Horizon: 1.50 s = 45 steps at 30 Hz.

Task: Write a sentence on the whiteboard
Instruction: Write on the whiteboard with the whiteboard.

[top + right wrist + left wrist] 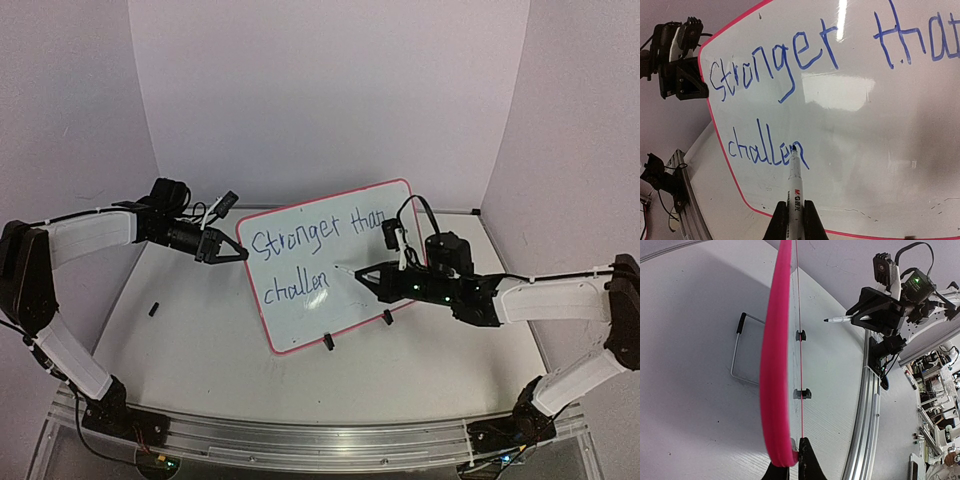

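Arms (95, 232) (560, 298) reached inward: left gripper (238, 255) clamped the red-rimmed white rectangular whiteboard (320, 315); right gripper (365, 275) clasped a white marker pen (795, 185), tip by the blue handwritten sentence (295, 240).

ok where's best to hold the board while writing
Its left rim, edge-on from the left, as the left gripper does: the board stands upright and thin, so jaws straddle it, clear of the marker.

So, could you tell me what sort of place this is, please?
Probably a robotics lab cell: a white table boxed in by plain white panels, an aluminium mounting rail, and cluttered equipment benches beyond.
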Available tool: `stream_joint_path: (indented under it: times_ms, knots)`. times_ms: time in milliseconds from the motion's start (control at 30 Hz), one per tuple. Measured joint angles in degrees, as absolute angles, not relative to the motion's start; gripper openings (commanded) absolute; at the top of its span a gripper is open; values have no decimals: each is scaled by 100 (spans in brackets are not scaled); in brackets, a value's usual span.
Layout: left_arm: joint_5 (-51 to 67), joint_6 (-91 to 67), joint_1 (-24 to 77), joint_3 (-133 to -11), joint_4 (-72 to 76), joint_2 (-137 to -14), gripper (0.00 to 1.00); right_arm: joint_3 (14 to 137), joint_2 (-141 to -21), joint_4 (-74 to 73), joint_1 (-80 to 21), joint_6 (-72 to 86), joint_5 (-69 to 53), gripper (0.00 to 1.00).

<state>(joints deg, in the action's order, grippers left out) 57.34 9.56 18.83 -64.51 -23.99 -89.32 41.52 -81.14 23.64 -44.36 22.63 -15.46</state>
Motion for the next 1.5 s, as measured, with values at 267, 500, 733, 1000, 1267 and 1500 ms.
stream_joint_path:
  times_ms: [267, 500, 733, 1000, 1267, 1500]
  knots:
    - [5734, 961, 1883, -6451, -2399, -8932, 0, 4152, -8545, 2687, -4379, 2324, -1879, 0]
    - [5734, 965, 1883, -6451, -2399, -8932, 0, 4152, -8713, 2781, -4338, 2410, -1896, 0]
    - [5734, 965, 1883, -6451, -2401, -8934, 0, 4152, -8840, 2834, -4305, 2427, -1892, 0]
    - [5734, 967, 1883, -6453, -2401, -8932, 0, 4152, -8895, 2873, -4281, 2432, -1715, 0]
    - [5732, 961, 1883, -6453, -2401, -8932, 0, 4237, -8995, 2912, -4257, 2421, -1723, 0]
    - [5732, 963, 1883, -6453, -2401, -8934, 0, 4313, -9048, 2954, -4252, 2373, -1789, 0]
